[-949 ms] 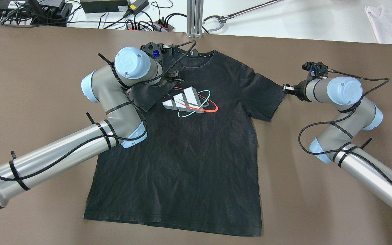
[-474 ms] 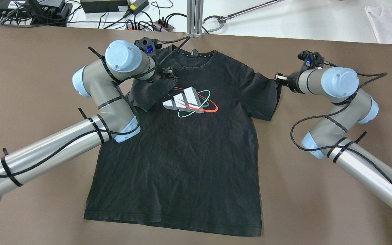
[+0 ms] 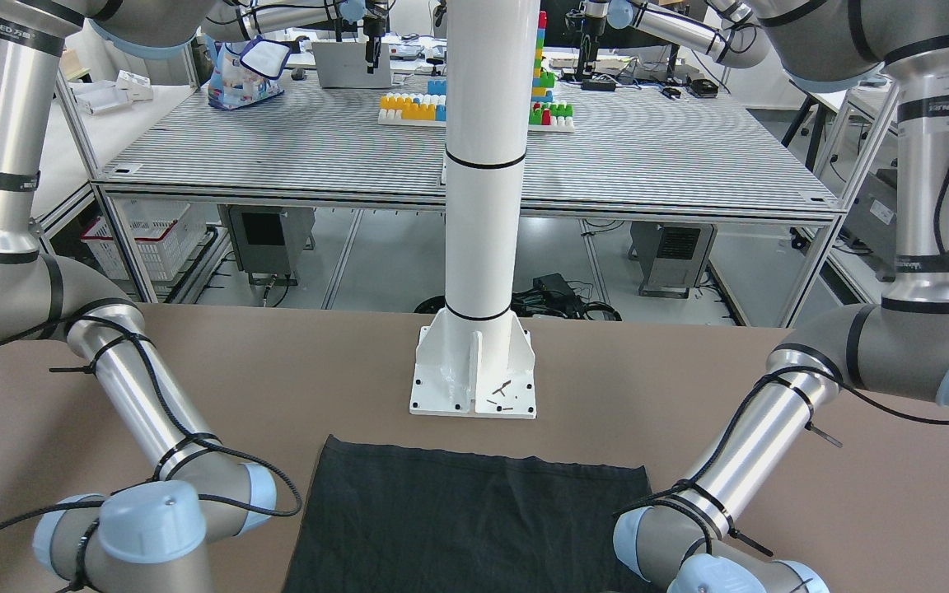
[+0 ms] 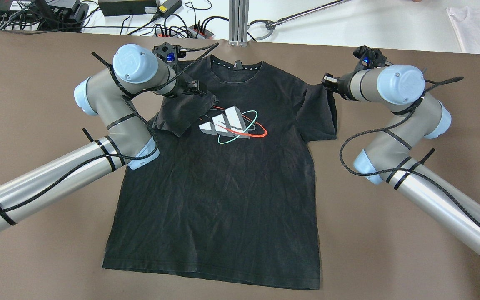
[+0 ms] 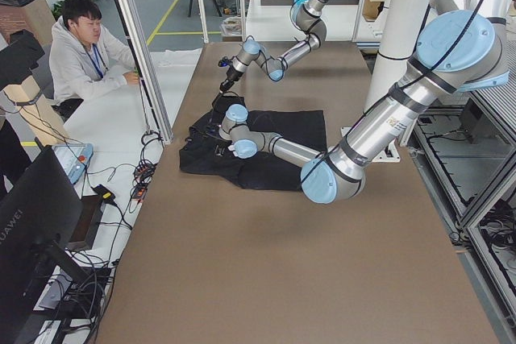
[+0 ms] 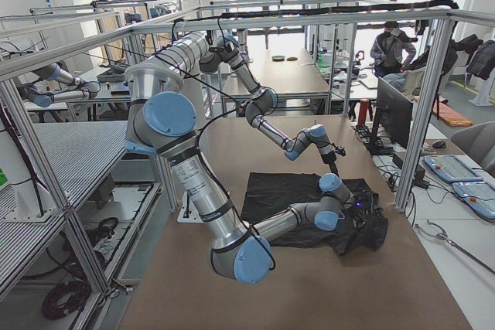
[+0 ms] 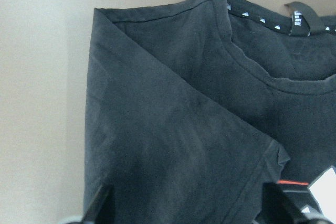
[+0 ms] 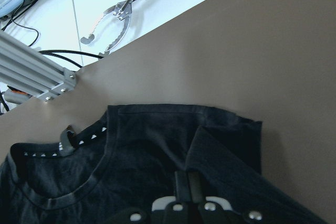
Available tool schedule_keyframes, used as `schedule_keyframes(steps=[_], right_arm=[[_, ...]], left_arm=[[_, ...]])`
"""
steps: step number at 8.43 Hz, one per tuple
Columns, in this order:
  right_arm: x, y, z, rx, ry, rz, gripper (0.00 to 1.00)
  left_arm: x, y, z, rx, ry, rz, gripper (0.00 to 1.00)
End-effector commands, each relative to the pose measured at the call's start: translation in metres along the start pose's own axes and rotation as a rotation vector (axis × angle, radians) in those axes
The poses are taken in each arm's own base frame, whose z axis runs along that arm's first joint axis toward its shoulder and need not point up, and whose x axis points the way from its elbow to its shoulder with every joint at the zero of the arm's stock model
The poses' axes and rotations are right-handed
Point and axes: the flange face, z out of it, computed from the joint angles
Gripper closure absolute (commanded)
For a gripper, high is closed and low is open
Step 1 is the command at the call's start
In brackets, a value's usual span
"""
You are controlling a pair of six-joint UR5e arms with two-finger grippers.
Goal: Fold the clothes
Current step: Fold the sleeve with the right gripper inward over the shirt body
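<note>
A black T-shirt [image 4: 223, 187] with a white and red logo lies face up on the brown table, collar at the far side. Its left sleeve [image 4: 181, 112] is folded in over the chest. My left gripper [image 4: 194, 88] is open just above that sleeve; in the left wrist view its fingers [image 7: 100, 205] stand wide apart over the fold [image 7: 173, 150]. My right gripper [image 4: 325, 80] is shut on the right sleeve [image 4: 321, 116] and holds its edge lifted by the shoulder. In the right wrist view [image 8: 185, 182] its jaws are pinched on the sleeve cloth [image 8: 226, 145].
An aluminium post [image 4: 238, 23], cables and power strips [image 4: 173, 29], metal tongs [image 4: 273, 21] and a white cloth [image 4: 477, 29] lie beyond the table's far edge. The white pillar base [image 3: 474, 371] stands at the near edge. An operator [image 5: 81, 54] sits at the far side.
My left arm has drawn back to the left, leaving the left sleeve folded on the chest. My right gripper has moved left and toward the far edge, lifting the right sleeve inward.
</note>
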Motion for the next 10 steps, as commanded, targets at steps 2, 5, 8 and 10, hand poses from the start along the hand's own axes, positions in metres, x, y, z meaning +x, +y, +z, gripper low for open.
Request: schedule_keyframes(steps=[2, 5, 8, 10], right_arm=[[-0.100, 0.085, 0.009, 0.047, 0.051, 0.040, 1.00], [-0.116, 0.136, 0.050, 0.072, 0.111, 0.020, 1.00], [-0.132, 0.143, 0.067, 0.074, 0.142, 0.033, 0.39], [-0.135, 0.141, 0.045, 0.063, 0.097, -0.082, 0.06]], left_arm=[[-0.005, -0.002, -0.001, 0.003, -0.002, 0.004, 0.00], [-0.004, -0.003, -0.001, 0.004, -0.001, 0.002, 0.00], [-0.004, -0.001, -0.001, 0.001, 0.001, 0.003, 0.00], [-0.003, -0.009, -0.007, 0.001, 0.011, 0.002, 0.00]])
